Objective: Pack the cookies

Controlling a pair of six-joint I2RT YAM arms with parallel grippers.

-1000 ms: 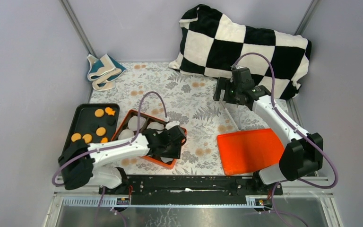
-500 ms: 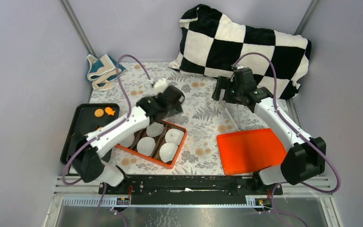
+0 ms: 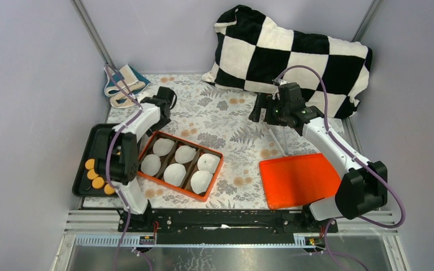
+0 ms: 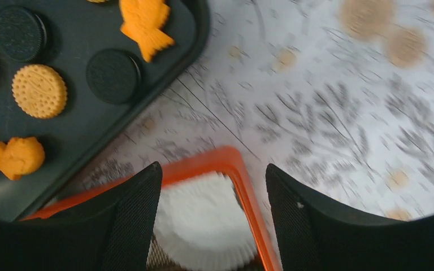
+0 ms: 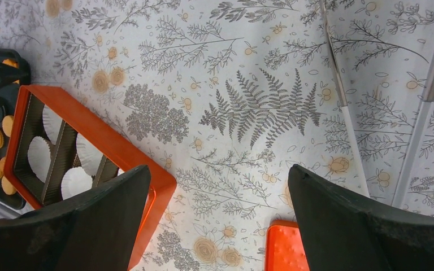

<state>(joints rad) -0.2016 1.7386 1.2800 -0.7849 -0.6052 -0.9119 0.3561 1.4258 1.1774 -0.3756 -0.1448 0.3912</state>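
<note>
The cookies (image 4: pixel 39 90) lie on a black tray (image 4: pixel 90 121): round yellow discs, two orange fish shapes (image 4: pixel 144 22) and dark round ones (image 4: pixel 113 75). In the top view a few cookies (image 3: pixel 97 182) show on the tray (image 3: pixel 87 148); the left arm hides the others. An orange box (image 3: pixel 217 164) holds several white paper liners (image 3: pixel 175 172). My left gripper (image 3: pixel 161 100) is open and empty, above the box's far left corner (image 4: pixel 226 161). My right gripper (image 3: pixel 264 111) is open and empty, high over the mat; its view shows the box (image 5: pixel 99 141).
An orange lid (image 3: pixel 296 179) lies flat at the right front, also in the right wrist view (image 5: pixel 285 248). A checkered pillow (image 3: pixel 288 53) fills the back right. A folded cloth (image 3: pixel 123 83) lies at the back left. Grey walls close both sides.
My left arm has swung from over the orange box up and to the far left, near the cloth. All the liners in the box now show. The right arm has barely moved.
</note>
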